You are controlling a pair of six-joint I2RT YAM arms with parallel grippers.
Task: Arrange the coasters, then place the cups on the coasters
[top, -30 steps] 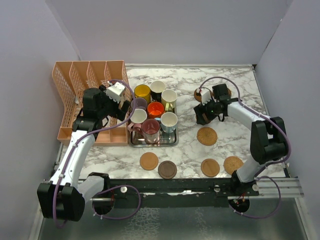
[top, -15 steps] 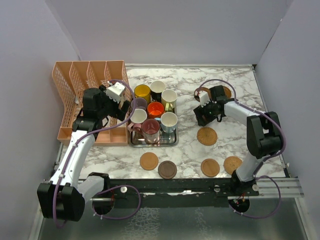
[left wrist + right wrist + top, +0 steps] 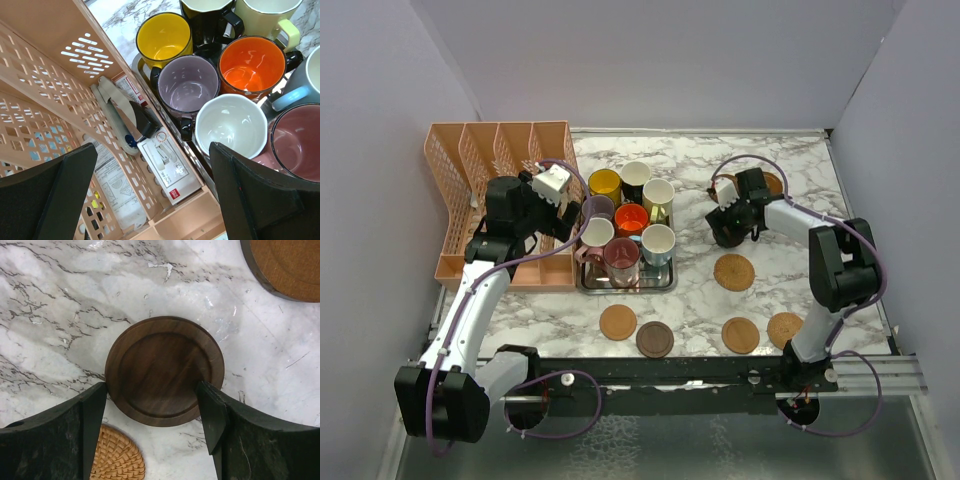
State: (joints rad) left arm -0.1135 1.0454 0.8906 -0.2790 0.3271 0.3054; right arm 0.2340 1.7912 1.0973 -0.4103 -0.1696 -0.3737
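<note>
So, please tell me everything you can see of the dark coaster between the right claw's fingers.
The dark coaster is a round disc, dark brown and wood-like, with a raised rim around a flat sunken centre. It lies flat on the marble table between the fingers of the right claw, one at each side edge; whether they press it is unclear. A woven coaster lies close by.
</note>
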